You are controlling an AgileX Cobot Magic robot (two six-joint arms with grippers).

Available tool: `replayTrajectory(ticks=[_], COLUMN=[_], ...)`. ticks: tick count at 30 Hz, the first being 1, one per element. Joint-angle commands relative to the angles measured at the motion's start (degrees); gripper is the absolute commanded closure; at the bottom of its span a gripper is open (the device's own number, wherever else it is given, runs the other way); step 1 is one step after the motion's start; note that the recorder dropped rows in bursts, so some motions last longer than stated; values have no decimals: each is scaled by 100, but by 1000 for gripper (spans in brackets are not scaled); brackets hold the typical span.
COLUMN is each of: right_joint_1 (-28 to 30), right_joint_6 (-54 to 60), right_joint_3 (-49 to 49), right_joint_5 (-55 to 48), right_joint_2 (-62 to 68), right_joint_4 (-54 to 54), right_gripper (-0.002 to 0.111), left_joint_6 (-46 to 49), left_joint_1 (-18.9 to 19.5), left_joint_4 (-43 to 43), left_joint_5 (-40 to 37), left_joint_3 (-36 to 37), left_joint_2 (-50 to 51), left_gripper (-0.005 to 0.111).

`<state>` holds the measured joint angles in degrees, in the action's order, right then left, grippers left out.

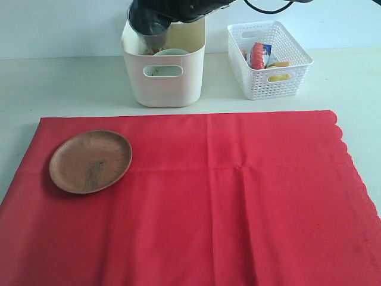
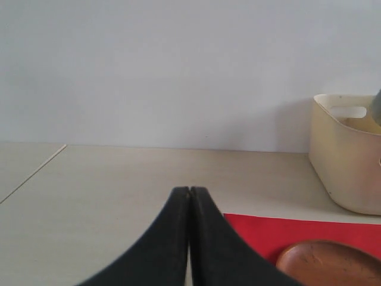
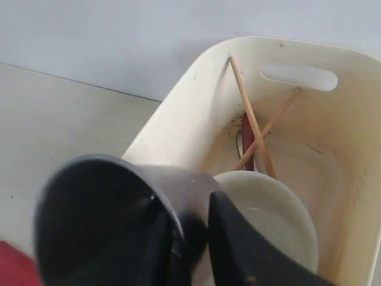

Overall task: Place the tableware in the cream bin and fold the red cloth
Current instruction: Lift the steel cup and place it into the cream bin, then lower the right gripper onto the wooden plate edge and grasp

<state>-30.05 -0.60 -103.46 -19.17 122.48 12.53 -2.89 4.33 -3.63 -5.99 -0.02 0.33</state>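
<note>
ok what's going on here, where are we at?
The right claw is over the cream bin, gripping the steel cup by its rim, not yet released. The bowl and chopsticks are already in the bin. The wooden plate sits on the red cloth, which lies flat and unfolded. The left claw is shut, holding nothing.

So the red cloth (image 1: 238,196) is matt woven-looking fabric w/ soft crease lines. The plate (image 1: 90,161) at 9 o'clock on it = brown wood, streaky grain, satin-ish. At 12 the cream bin (image 1: 164,92) is smooth plastic, slight gloss; lattice basket (image 1: 262,86) at 1 is white plastic too. In the bin: bare-wood chopsticks (image 3: 253,122), smooth glazed-looking bowl (image 3: 268,220). The steel cup (image 3: 101,208) looks dull grey, table (image 1: 59,83) pale matt.
</note>
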Motion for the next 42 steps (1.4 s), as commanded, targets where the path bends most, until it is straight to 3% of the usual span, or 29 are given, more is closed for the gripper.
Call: replayTrajectory(ticks=[1,5,8,17,24,35,42], right_joint_1=[18,18,18,-6,-326,-1066,-1141], right_joint_6=[-8,-8,-64,-341,594,684,674], right_joint_3=[-49,-49,-49,-49,41,510,510], right_joint_5=[54,9,-238,-1880,-2886,-2805,-2584], right_joint_2=[33,33,11,-408,-444,-45,483], right_joint_4=[-77,-77,-55,273,576,616,967], right_gripper=[64,48,42,48,52,52,52], left_joint_6=[16,16,16,16,16,16,16], left_joint_1=[-46,-46,-46,-46,-46,-46,-46], left_joint_4=[-5,-5,-5,-5,-5,-5,-5], left_joint_5=[10,10,10,10,10,10,10], left_joint_3=[2,2,2,2,2,2,2], left_joint_2=[-33,-33,-33,-33,-33,-33,-33], left_gripper=[104,104,104,104,104,104,104])
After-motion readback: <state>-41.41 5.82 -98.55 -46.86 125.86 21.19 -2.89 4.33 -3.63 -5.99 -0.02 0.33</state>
